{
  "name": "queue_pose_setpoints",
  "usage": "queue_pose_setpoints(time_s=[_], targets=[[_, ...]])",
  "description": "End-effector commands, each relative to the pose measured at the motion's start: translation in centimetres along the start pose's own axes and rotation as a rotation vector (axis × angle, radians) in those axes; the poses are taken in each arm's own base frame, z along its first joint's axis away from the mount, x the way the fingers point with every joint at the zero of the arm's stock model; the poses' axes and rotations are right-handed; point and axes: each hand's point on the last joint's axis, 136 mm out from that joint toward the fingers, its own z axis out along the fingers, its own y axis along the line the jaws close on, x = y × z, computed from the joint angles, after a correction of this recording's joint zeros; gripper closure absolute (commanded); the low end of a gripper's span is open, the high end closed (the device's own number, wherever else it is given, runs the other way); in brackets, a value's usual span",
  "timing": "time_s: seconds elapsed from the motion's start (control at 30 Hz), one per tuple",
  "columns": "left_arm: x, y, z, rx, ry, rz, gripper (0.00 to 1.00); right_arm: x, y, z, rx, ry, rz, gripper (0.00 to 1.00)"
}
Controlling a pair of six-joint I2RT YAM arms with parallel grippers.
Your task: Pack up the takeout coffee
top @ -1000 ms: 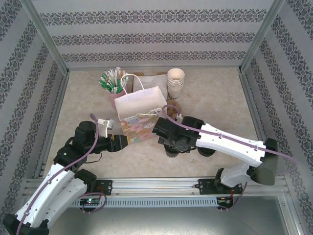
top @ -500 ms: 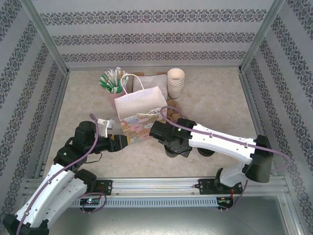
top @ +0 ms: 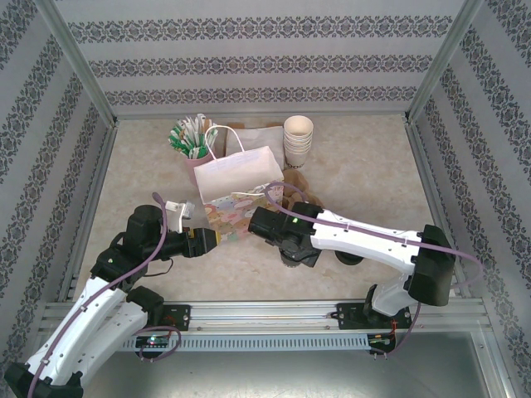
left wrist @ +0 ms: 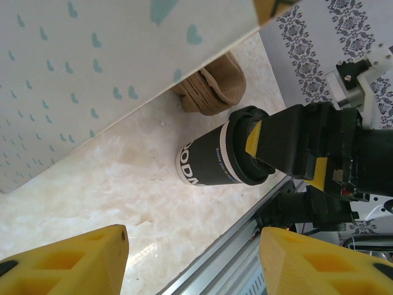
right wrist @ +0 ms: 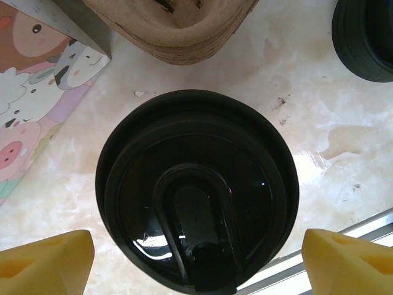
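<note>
The dark disposable cup with round black plastic lid (right wrist: 196, 184) stands just beside the pastel paper bag (top: 241, 186). My right gripper (right wrist: 196, 261) hangs over it, its 2 jaws apart; I should sink below the lid, centred, before squeezing.

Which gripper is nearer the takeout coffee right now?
Right. The right gripper hangs directly over the takeout coffee, open fingers either side of its black lid. The left gripper sits beside the paper bag, bare table between it and the coffee.
</note>
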Motion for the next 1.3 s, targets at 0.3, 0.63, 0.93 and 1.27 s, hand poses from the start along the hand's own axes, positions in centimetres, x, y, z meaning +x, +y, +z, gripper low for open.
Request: queue_pose_setpoints(time_s=[0.3,0.63,0.93,1.27], targets=[[0.1,-0.1,0.0,-0.001,-0.002,0.022,0.41,-0.6,-0.7,1.0,0.052,-0.038,-0.012,0.17],[0.1,-0.1,0.0,-0.001,-0.003,0.021,0.41,-1.3,-0.6,0.9,0.031,-0.061,-0.018,0.24],[0.1,-0.1,0.0,-0.001,-0.003,0.023,0.41,-1.1,-0.6,1.3,0.025,-0.048,-0.077,0.31],[0.2,-0.1,0.0,-0.001,-0.002,0.021,0.41,-0.7,-0.7,0.9,-0.053,-0.012,-0.331,0.36]])
